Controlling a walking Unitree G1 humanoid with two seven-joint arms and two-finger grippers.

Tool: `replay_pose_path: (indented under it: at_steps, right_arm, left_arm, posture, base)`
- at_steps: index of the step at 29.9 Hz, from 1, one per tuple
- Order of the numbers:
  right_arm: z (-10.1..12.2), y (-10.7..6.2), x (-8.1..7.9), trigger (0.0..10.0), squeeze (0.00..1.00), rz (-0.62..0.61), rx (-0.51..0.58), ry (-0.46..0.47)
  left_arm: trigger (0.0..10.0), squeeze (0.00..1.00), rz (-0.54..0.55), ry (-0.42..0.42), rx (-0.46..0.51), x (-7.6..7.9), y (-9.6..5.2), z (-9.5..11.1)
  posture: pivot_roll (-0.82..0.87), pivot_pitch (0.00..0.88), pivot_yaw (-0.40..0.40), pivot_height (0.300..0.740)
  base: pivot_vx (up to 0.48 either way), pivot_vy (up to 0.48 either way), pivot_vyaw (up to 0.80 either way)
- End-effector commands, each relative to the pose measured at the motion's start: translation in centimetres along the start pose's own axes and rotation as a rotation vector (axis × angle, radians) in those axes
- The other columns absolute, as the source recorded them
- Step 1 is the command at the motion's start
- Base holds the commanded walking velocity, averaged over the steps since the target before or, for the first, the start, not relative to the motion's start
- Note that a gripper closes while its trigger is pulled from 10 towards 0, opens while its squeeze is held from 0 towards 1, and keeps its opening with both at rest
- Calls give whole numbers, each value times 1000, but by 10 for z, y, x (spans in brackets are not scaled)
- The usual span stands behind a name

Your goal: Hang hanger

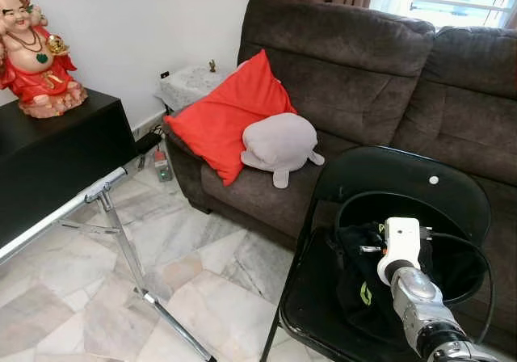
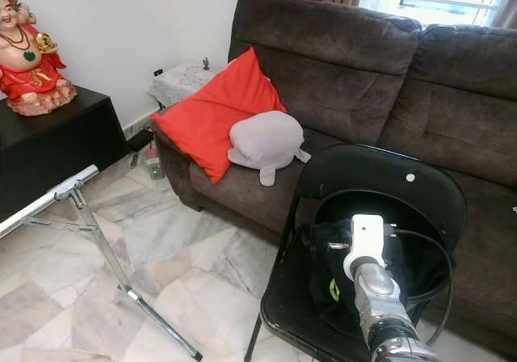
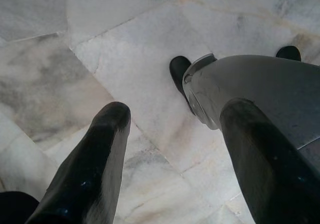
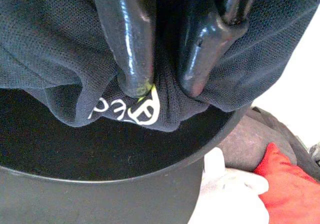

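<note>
Behind chair (image 1: 452, 192), sofa (image 1: 355, 71) with cushion (image 1: 218, 115).

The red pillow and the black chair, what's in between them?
A grey plush toy lies on the sofa between the red pillow and the black chair, seen in both eye views.

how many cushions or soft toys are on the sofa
2: a red cushion leaning against the sofa back near its left end, and a grey soft toy resting against it. Others may lie out of frame.
</note>
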State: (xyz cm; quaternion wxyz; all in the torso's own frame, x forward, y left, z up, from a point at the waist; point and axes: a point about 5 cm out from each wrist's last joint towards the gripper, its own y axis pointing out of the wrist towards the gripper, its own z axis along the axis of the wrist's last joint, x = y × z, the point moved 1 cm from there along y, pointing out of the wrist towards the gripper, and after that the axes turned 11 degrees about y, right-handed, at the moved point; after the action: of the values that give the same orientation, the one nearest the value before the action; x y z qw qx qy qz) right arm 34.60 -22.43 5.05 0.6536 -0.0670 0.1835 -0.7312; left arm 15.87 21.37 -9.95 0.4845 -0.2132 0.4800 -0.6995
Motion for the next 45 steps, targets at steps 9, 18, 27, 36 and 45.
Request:
replay_pose_path:
  at_steps: [9, 18, 27, 36, 45]
  right_arm:
    - [7, 1, -2, 10000, 1000, 22, 15, -107]
    - [28, 3, 7, 10000, 0, -17, 84, -34]
    - [36, 2, 11, 10000, 0, -19, 127, 32]
    - [67, -12, 14, 10000, 0, -5, 362, -95]
    - [80, -60, 38, 10000, 780, 10, 462, -720]
  left_arm:
    - [10000, 0, -5, 2, -25, 0, -1, -6]
    - [10000, 0, -7, 2, -25, 0, -1, -6]
    - [10000, 0, -10, 5, -26, 0, -1, -5]
    - [10000, 0, -5, 4, -26, 0, -1, -6]
    - [10000, 0, -9, 11, -25, 1, -1, -6]
  posture:
    - [-19, 18, 15, 740]
    - [-22, 18, 13, 740]
    - [-28, 16, 14, 740]
    - [-40, 10, 11, 740]
    - [-70, 0, 9, 740]
  base:
    - [0, 0, 0]
    - [0, 0, 0]
    - [0, 0, 0]
    - [0, 0, 0]
    - [0, 0, 0]
